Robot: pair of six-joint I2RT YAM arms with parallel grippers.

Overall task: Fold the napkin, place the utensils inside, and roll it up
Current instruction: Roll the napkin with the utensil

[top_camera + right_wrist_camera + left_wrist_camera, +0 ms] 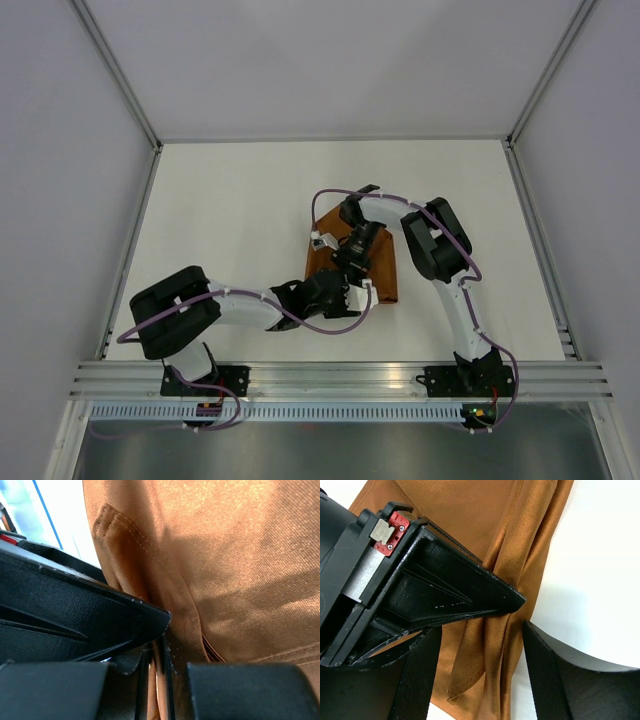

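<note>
Left gripper [482, 625], nearest the front edge of the tabletop, is released: its two fingers [422, 675] stand well apart, straddling a raised ridge of the napkin [385, 275] without closing on it. The left arm [235, 308] reaches in low from the near left corner toward the middle of the table [230, 220]. Just beyond those fingertips sits the right gripper [518, 599], whose pointed black tip meets the same ridge. Creases in the cloth run together at that tip from above and below, so it looks to be clenched on a pinch of the napkin, though the right wrist view is too close and blurred to be sure. In that view a hemmed edge [120, 545] of the cloth curls down into the narrow slot between the right gripper's own fingers, with the left gripper's tapered finger just beside it. The right arm [440, 250] comes up from the near right, bends over the right half of the table and turns leftward above the cloth. The rust-brown napkin lies rumpled near the middle of the tabletop, a little toward the right edge, nearer the near edge than the far one and well apart from every corner. Its right part lies flat and bare; its middle and near-left part are hidden beneath the two grippers.
</note>
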